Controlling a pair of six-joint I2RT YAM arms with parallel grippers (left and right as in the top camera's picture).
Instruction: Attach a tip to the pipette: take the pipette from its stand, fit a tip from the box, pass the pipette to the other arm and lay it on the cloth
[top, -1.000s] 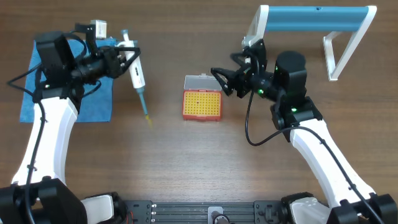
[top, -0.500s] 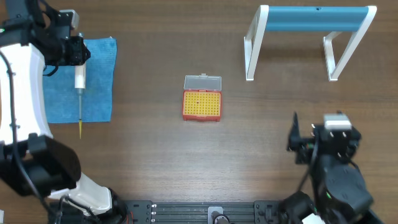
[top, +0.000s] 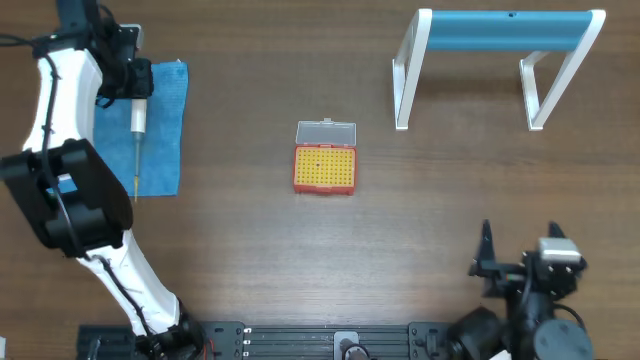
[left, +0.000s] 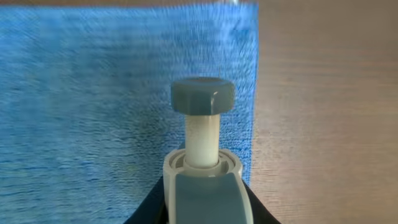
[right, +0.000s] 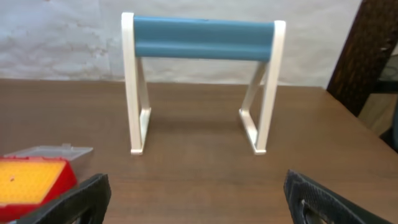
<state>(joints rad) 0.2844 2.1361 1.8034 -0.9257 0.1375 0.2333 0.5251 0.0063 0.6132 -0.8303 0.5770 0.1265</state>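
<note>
Two grippers, change: left gripper is carrying the pipette farther over the cloth than half a second ago, the tip now hanging over blue rather than past the edge; right gripper is sitting closer to its base.
Left gripper, grasp: is clamping the pipette's body, grey plunger button jutting ahead, cloth directly beneath; contact with cloth cannot be told.
Right gripper, grasp: is gaping wide, holding nothing; stand straight ahead, tip box ahead toward the left gripper's side, both well apart.
</note>
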